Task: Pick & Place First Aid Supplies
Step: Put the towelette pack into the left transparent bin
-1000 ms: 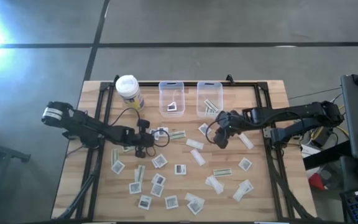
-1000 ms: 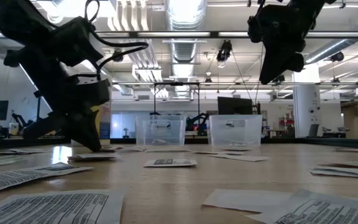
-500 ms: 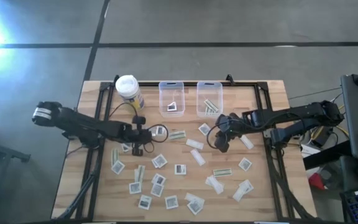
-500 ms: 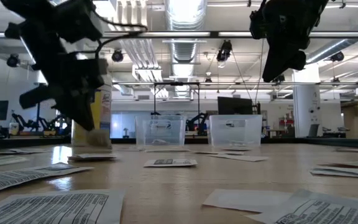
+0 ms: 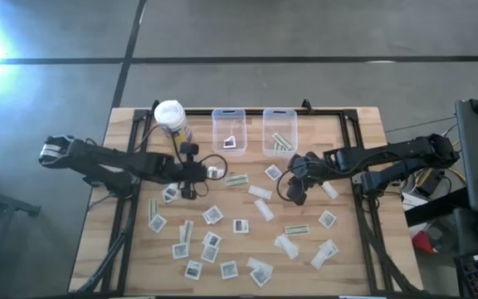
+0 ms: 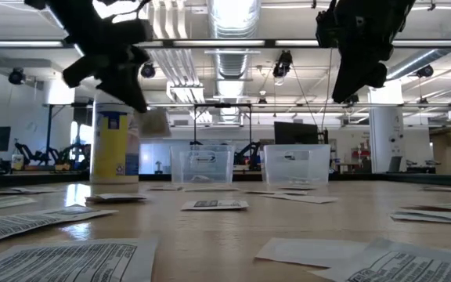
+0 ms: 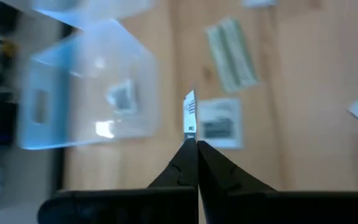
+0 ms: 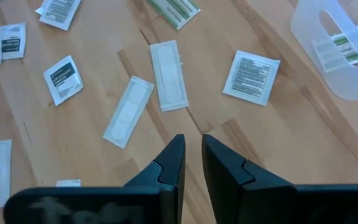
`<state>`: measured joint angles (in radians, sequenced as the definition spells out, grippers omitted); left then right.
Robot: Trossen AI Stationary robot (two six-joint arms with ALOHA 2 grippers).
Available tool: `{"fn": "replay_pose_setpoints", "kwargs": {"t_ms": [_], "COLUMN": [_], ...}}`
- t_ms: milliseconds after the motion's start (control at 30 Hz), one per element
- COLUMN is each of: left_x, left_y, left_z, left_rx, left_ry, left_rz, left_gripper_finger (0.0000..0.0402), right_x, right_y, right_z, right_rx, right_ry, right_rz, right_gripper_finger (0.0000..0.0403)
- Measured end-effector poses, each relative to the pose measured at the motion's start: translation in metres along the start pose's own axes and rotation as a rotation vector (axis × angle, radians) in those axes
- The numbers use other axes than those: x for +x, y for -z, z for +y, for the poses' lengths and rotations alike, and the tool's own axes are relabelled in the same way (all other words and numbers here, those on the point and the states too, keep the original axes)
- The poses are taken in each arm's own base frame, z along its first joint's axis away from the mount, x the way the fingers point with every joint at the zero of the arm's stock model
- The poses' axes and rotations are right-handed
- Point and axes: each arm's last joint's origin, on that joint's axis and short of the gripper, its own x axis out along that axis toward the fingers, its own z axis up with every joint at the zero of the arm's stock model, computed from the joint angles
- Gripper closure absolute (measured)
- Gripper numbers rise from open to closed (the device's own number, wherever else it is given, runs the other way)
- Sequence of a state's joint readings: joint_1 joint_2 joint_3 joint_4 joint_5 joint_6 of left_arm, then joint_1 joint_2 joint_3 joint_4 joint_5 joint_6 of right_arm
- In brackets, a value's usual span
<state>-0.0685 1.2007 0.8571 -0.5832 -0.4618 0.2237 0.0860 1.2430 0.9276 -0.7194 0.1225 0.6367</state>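
The left gripper [image 7: 191,142] pinches a small square white packet with a dark printed patch [image 7: 189,114] edge-on between its closed fingertips, raised above the wooden table [image 5: 355,257] near its far edge. The right gripper [image 8: 191,144] hovers mid-table, fingers slightly apart, empty.

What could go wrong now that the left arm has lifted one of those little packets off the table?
Two things, I would guess. The left jaws pinch the square packet only by its edge, so it might slip out before it reaches the left clear bin. The bin's opening is small, and it stands close to the yellow container, so a drop slightly off could land on the table instead.
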Motion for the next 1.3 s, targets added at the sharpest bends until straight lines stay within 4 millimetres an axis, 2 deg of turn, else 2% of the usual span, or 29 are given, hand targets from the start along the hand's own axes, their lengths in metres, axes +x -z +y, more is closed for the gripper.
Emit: {"fn": "replay_pose_setpoints", "kwargs": {"t_ms": [300,467,567,800,967,1300], "left_x": [0.002,0.02,0.037,0.079,0.1,0.121], "left_y": [-0.02,-0.015,-0.009,-0.004,-0.002,-0.007], "left_z": [0.053,0.087,0.1,0.095,0.089,0.082], "left_rx": [-0.102,-0.249,-0.311,-0.32,-0.324,-0.363], "left_ry": [-0.256,-0.374,-0.386,-0.313,-0.283,-0.227], "left_rz": [-0.125,-0.14,-0.117,-0.039,0.015,0.037], "left_gripper_finger": [0.0401,0.0401,0.0401,0.0401,0.0401,0.0401], "right_x": [0.0,0.0,0.0,0.0,0.0,0.0], "right_y": [0.001,0.001,0.001,0.001,0.001,0.001], "right_z": [0.001,0.001,0.001,0.001,0.001,0.001], "right_rx": [-0.002,-0.008,-0.009,-0.01,-0.01,-0.009], "right_ry": [-0.012,-0.012,-0.013,-0.014,-0.014,-0.014], "right_rz": [0.011,0.011,0.011,0.012,0.012,0.012], "right_gripper_finger": [0.0351,0.0351,0.0351,0.0351,0.0351,0.0351]}}
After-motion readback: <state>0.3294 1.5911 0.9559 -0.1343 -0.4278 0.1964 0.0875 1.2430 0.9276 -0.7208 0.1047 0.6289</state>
